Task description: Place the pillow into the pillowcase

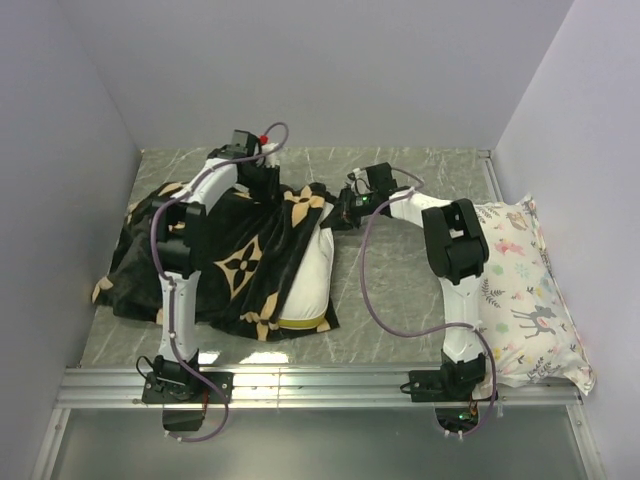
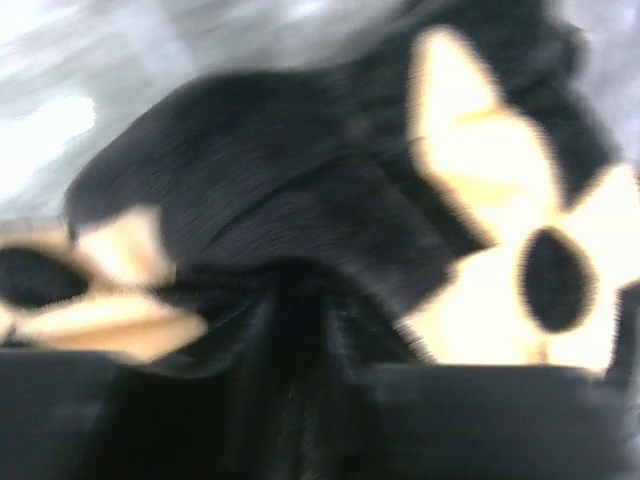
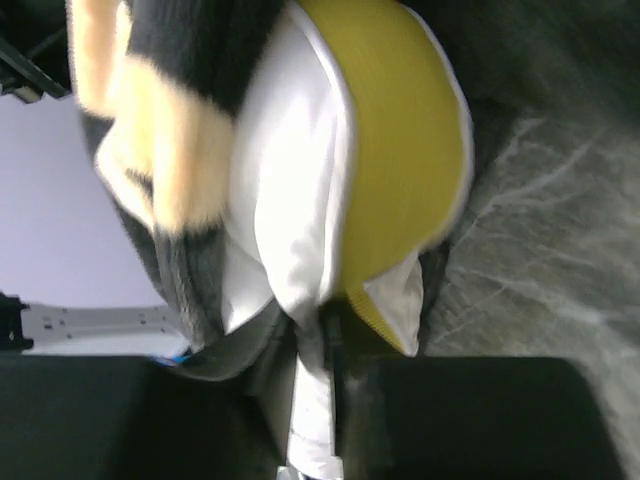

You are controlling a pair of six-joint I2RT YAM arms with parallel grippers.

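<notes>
- A metal rail [image 1: 320,385] runs along the near edge of the table [image 1: 400,290], with both arm bases bolted to it.
- The pillow [image 1: 312,270] lies left of the table's middle, its yellow band [image 1: 300,322] turned toward the near edge.
- The pillowcase [image 1: 230,260] is draped over the pillow's left side and spreads in folds toward the left edge. The pillow's right flank and near end are bare.
- The left gripper [image 1: 264,183] sits over the far end of the pillowcase. From above, its grip cannot be told.
- The left wrist view is blurred, but it shows black plush [image 2: 280,200] bunched and pinched between the two dark fingers [image 2: 500,420], so the left gripper [image 2: 300,400] is clamped on the pillowcase.
- The right gripper [image 1: 340,210] reaches to the pillow's far right corner.
- Only the right wrist view shows the hold: the right gripper [image 3: 315,410] is closed on a fold of white pillow [image 3: 290,200] cloth beside the yellow band [image 3: 400,150], with pillowcase [image 3: 170,60] plush hanging over it.
- A deer-print pillow [image 1: 520,290] lies along the right edge, apart from both grippers.
</notes>
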